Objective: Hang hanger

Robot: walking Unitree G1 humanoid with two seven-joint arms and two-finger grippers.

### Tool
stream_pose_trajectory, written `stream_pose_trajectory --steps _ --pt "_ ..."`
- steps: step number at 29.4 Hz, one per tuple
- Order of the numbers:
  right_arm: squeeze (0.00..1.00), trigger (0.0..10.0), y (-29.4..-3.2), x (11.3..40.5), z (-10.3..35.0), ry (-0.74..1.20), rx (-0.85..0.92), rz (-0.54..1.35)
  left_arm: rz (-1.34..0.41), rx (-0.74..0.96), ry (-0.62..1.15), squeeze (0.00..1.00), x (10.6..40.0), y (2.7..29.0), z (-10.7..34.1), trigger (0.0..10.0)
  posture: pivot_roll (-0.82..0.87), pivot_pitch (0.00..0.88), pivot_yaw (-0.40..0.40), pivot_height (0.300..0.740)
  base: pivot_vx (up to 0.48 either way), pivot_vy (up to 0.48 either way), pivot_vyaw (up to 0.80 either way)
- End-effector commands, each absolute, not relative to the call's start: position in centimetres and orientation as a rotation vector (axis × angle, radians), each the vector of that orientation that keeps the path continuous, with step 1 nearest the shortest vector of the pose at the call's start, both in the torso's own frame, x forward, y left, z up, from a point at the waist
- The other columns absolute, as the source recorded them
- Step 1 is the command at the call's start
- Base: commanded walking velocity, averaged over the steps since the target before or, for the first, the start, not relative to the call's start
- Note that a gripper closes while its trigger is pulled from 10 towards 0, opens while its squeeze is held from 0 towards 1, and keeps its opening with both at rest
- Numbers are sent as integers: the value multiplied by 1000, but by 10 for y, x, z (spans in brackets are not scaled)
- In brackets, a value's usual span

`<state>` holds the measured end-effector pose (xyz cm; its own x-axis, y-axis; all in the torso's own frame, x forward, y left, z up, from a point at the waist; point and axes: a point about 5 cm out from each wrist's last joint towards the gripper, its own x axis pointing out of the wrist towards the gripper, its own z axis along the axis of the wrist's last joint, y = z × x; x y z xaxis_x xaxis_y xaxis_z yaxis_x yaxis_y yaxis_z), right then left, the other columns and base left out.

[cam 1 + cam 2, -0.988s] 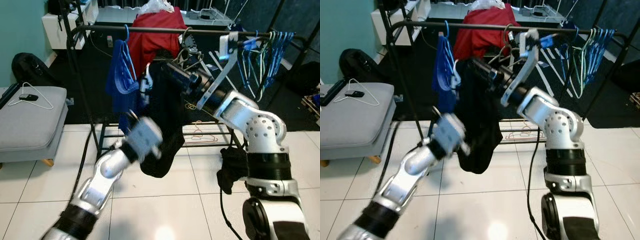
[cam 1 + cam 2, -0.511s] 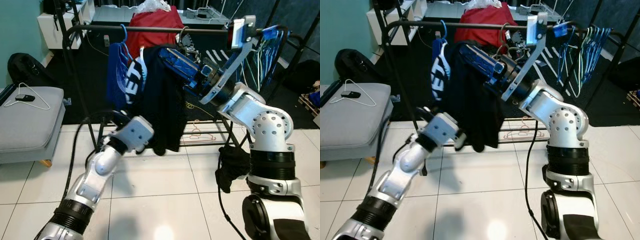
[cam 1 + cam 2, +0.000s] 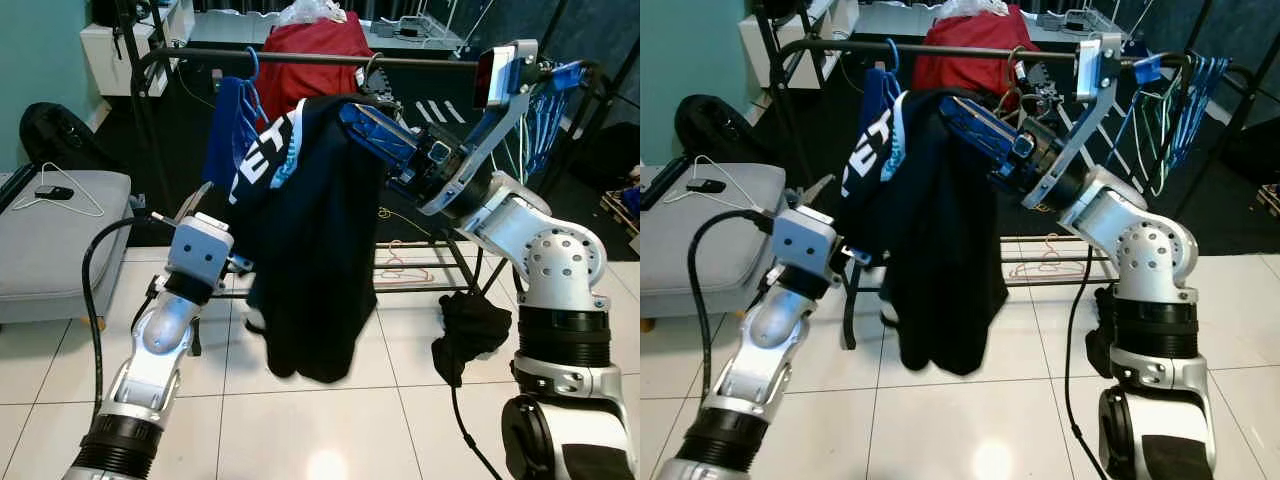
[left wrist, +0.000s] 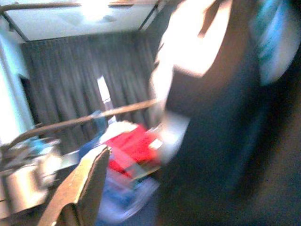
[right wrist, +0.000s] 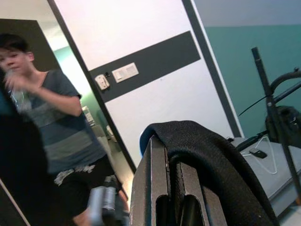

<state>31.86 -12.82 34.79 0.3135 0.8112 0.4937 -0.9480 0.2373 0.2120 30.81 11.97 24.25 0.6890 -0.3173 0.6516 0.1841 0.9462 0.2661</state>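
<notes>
A black T-shirt (image 3: 310,260) with white and blue lettering hangs from my right gripper, just below the black rail (image 3: 300,57) of a clothes rack. My right arm reaches leftward from the right. My right gripper (image 3: 350,108) is shut on the shirt's cloth. In the right wrist view black cloth (image 5: 207,155) drapes over the fingers (image 5: 155,188). My left gripper (image 3: 195,205) points upward beside the shirt's left sleeve, open and holding nothing.
A blue garment (image 3: 225,130) on a blue hanger hangs on the rail and a red garment (image 3: 310,60) lies behind it. Several empty hangers (image 3: 545,100) crowd its right end. A grey seat (image 3: 50,240) carries a white wire hanger (image 3: 65,200). Dark cloth (image 3: 470,325) hangs by my right side. A person (image 5: 56,122) stands nearby.
My left gripper has come away from the shirt's lower edge and moved left and up. The shirt has dropped to hang straight. My right arm has raised the shirt a little.
</notes>
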Motion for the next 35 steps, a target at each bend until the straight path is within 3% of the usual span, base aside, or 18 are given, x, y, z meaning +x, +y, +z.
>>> stream_pose_trajectory --steps 1,2,3,4,7,14,21,23,25,32,35 --pt "0 0 -134 318 350 -339 521 1228 -341 155 -791 0 304 108 250 10000 -68 179 -68 740 0 0 0" --pt "0 0 -136 319 349 -339 527 1222 -401 119 -828 0 299 93 260 4235 -66 190 -70 740 0 0 0" --pt "0 0 -136 319 349 -339 527 1222 -401 119 -828 0 299 93 260 4235 -66 190 -70 740 0 0 0" --pt "0 0 -138 318 349 -349 538 1225 -446 92 -864 0 295 81 269 0 -69 192 -67 740 0 0 0" --pt "0 0 -140 316 349 -360 551 1231 -477 78 -927 0 292 70 283 0 -72 187 -59 740 0 0 0" --pt "0 0 -147 320 337 -318 543 1171 -515 129 -950 0 291 74 290 0 -67 196 -54 740 0 0 0" --pt "0 0 -162 346 314 -209 502 868 -480 135 -890 0 292 95 282 0 -65 201 -52 740 0 0 0" --pt "0 0 -174 358 298 -176 470 701 -311 -25 -887 0 301 121 293 0 -64 199 -58 740 0 0 0" --pt "0 0 -173 357 284 -162 450 669 -189 -207 -898 0 308 145 307 0 -61 187 -61 740 0 0 0" --pt "0 0 -164 355 269 -129 455 671 -182 -332 -920 0 313 154 321 0 -60 190 -62 740 0 0 0" --pt "0 0 -154 351 255 -90 435 681 -259 -360 -915 0 314 149 326 0 -62 180 -58 740 0 0 0"
